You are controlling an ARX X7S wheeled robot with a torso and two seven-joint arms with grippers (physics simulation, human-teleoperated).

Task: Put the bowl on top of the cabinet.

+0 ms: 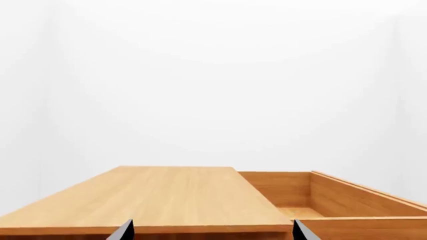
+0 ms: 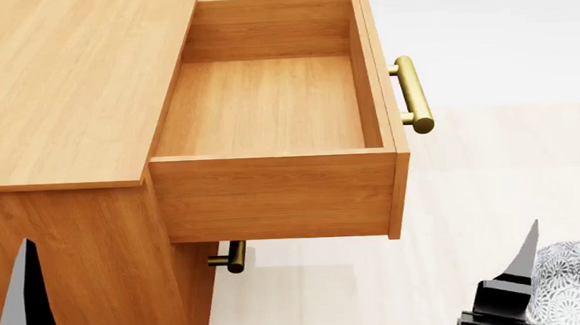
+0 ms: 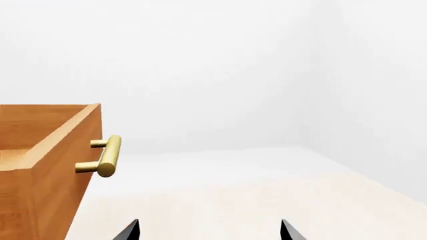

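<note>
Wooden cabinet w/ top drawer open; bowl by right claw.

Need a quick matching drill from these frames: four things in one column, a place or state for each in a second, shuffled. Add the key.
Things:
1. top drawer
2. bowl
3. cabinet top
4. lower brass handle

Places or states:
A. flat bare wood, to the left of the open drawer
B. pulled out, nothing inside
C. under the open drawer
D. head view's lower right corner, beside the right gripper

Pairs: 1-B, 2-D, 3-A, 4-C
</note>
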